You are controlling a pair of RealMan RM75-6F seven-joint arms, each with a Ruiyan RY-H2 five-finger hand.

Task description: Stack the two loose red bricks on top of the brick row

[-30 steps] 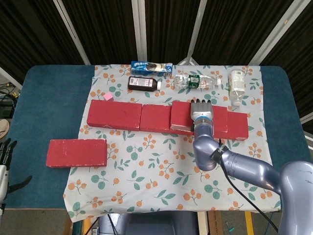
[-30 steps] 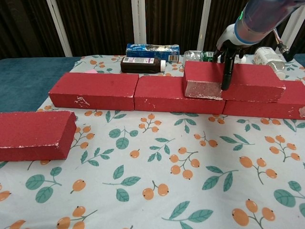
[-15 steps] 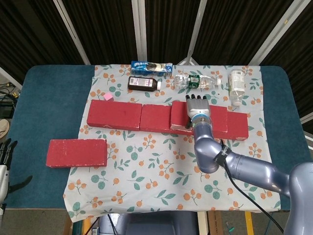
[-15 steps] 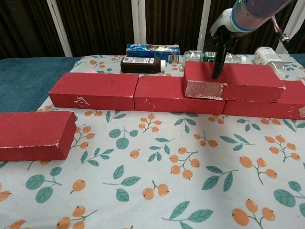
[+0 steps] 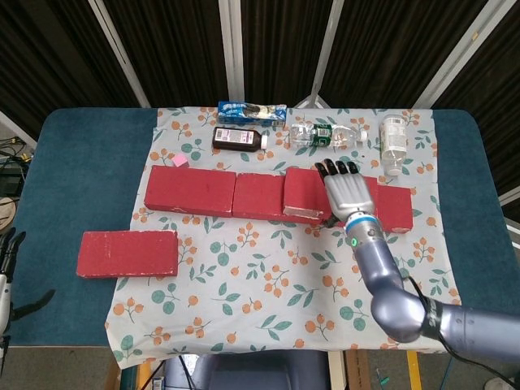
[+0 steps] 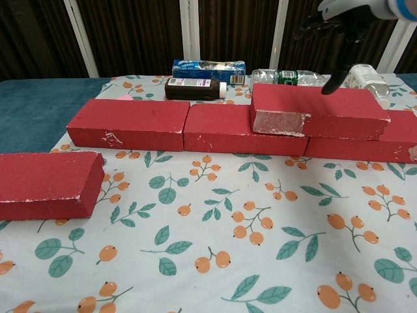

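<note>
**On the brick row: one brick up, one loose**

Atop the brick row (image 6: 195, 127), right of centre, lies a stacked red brick (image 6: 319, 111): rectangular, matte, its near-left corner scuffed pale. It spans the joint between the row's middle and right bricks. The row runs straight across the floral cloth (image 5: 268, 284), blocks end to end, with chipped white flecks on the left one.

Right hand (image 5: 348, 188): hovers over the stacked brick, fingers spread and extended, holding nothing; in the chest view one dark fingertip (image 6: 328, 88) hangs just above the brick's top.

Second loose brick (image 5: 127, 253): flat, well apart, near-left of the row, half on cloth, half on blue tabletop (image 5: 73, 171).

Left hand (image 5: 6, 264): dark fingers and white body at the frame edge; it is open, holding nothing.

Behind the row: brown bottle (image 5: 239, 139), blue packet (image 5: 252, 112), clear plastic bottles (image 5: 325, 135), all lying flat.
</note>
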